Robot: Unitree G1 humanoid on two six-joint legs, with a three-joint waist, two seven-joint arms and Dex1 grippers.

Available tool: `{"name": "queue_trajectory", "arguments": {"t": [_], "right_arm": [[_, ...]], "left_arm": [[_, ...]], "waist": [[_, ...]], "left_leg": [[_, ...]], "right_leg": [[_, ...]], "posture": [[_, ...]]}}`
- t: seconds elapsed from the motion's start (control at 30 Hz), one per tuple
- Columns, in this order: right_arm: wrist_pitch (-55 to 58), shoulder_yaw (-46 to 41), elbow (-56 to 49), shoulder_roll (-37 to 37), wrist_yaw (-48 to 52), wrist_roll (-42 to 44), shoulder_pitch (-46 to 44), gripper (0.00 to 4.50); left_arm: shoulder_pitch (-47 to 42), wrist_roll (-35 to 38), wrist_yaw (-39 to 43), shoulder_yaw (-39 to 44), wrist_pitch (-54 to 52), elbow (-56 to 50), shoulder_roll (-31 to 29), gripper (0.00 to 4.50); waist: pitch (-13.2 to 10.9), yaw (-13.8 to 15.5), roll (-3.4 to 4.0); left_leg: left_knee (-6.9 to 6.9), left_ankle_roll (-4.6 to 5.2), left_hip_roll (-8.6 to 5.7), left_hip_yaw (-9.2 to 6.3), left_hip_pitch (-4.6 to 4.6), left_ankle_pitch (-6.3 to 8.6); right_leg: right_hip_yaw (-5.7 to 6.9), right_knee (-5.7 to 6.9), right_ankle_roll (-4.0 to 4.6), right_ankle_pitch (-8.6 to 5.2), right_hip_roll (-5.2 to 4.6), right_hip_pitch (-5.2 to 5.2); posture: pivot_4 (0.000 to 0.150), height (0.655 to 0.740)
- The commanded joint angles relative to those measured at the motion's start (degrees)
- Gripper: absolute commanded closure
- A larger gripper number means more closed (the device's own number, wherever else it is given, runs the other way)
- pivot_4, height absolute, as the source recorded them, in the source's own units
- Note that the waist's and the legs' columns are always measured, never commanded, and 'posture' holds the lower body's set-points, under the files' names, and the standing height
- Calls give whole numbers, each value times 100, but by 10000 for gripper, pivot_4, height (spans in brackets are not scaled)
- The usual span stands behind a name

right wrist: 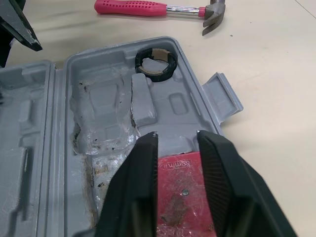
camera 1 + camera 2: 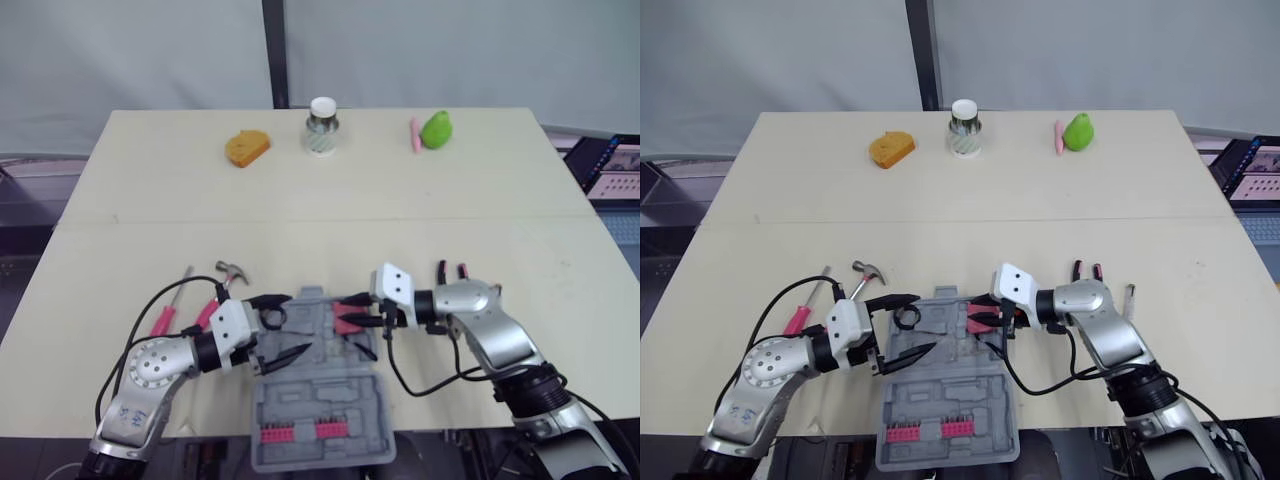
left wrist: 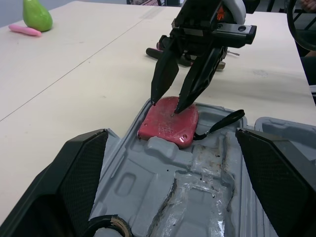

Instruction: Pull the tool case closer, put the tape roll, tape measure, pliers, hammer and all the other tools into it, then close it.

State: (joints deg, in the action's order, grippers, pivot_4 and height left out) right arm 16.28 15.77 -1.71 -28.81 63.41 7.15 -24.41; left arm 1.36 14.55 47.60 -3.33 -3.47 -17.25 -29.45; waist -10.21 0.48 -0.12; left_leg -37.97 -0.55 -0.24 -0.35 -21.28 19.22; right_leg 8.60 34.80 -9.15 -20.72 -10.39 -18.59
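Note:
The grey tool case lies open at the table's front edge. A black tape roll sits in its far left corner. The red tape measure lies flat in a recess on the case's right side. My right gripper points down at it, slightly open, fingertips touching its top. My left gripper hovers open over the case's left side, near the tape roll. The pink-handled hammer and a pink screwdriver lie on the table left of the case. The pliers lie behind my right arm.
Along the table's far edge stand an orange bread-like piece, a white-capped jar and a green pear with a pink stick. The case's near half holds a row of pink bits. A laptop sits off the right side.

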Motion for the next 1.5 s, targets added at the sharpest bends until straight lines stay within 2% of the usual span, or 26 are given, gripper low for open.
{"name": "queue_trajectory", "arguments": {"t": [0.03,0.6,0.9,1.03,1.17,1.3,1.37,1.43,1.5], "right_arm": [[-110,4,-74,-56,4,21,-50,29493],[-1061,329,1486,-107,83,-558,-76,29493],[-1630,526,2488,70,60,-715,96,29493],[-1712,388,2716,252,103,-521,53,29493],[-1516,127,2300,319,255,-107,-7,29493],[-497,-387,756,56,405,809,75,29493],[280,-985,-196,-456,403,1433,306,29493],[733,-1806,-553,-1126,392,1815,758,29493],[872,-2524,-427,-1647,355,1936,1260,24434]], "left_arm": [[-11,73,-8,20,15,-152,-28,0],[1,39,25,12,36,-136,-88,0],[39,66,5,47,-26,-198,-135,0],[68,74,8,51,-77,-236,-163,0],[30,154,-4,158,-196,-232,-199,0],[-57,461,-87,483,-580,-249,-283,0],[-30,689,-148,869,-1021,-246,-484,0],[93,748,-208,1408,-1375,-4,-818,0],[261,830,-247,2028,-1532,366,-1090,0]], "waist": [[0,2,0],[0,10,0],[25,11,-17],[52,-33,-34],[51,-47,-30],[32,-27,-1],[17,-16,20],[16,12,22],[14,76,16]], "left_leg": [[0,0,0,0,0,0],[-1,0,-1,0,2,0],[-1,0,1,0,21,0],[0,0,3,-2,30,0],[0,-2,4,-6,32,1],[-2,-1,3,-10,10,1],[-2,-1,0,-10,0,1],[-1,-1,-1,-12,-4,1],[4,1,-2,-13,-4,2]], "right_leg": [[0,0,0,0,0,0],[0,-1,0,0,-1,4],[0,-1,0,0,0,20],[0,-2,0,0,2,29],[0,-5,0,0,4,33],[0,-5,0,0,3,18],[0,-5,0,0,2,8],[0,-6,0,0,1,6],[3,-10,0,0,1,9]], "posture": [[1500,7400],[1500,7400],[1500,7400],[1500,7400],[1500,7400],[1500,7400],[1500,7400],[1500,7400],[1500,7400]]}}
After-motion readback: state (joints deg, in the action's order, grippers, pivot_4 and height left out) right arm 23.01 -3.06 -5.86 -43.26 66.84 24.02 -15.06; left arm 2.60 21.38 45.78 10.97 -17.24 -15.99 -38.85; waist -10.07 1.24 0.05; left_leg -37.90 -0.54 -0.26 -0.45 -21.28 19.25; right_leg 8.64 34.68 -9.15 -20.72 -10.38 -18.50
